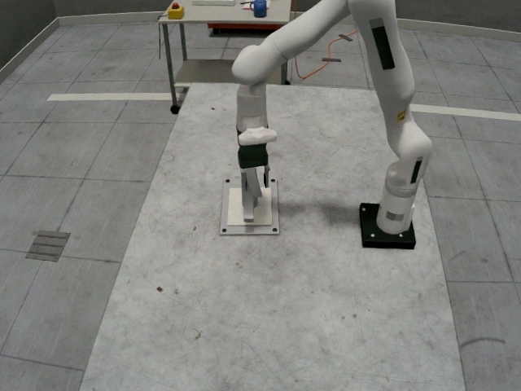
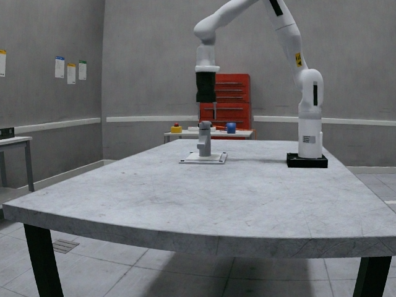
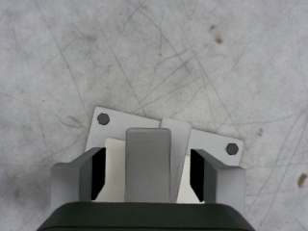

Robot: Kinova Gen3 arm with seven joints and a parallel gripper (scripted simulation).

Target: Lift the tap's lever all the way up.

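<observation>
One arm (image 2: 300,64), one gripper (image 2: 206,112), one tap (image 2: 203,138) on one base plate (image 2: 220,158), all on one table (image 2: 198,204). The tap stands upright near the middle of the plate, left of the arm's black pedestal (image 2: 322,163) as the exterior view has it. The gripper hangs straight over the tap, apart from it, its two fingers spread wide with nothing between them. In the wrist view the lever (image 3: 148,164) shows as a grey slab between the fingers but lower down, and two plate bolts (image 3: 103,118) are visible; the top view shows four (image 1: 227,181). How far the lever is raised is hard to make out. In the top view the gripper (image 1: 256,182) covers the tap's head, and the arm's upper links are cut off by the frame edge. Behind, one cart (image 1: 168,54) carries one yellow box (image 1: 176,11) and one blue mug (image 1: 259,7).
</observation>
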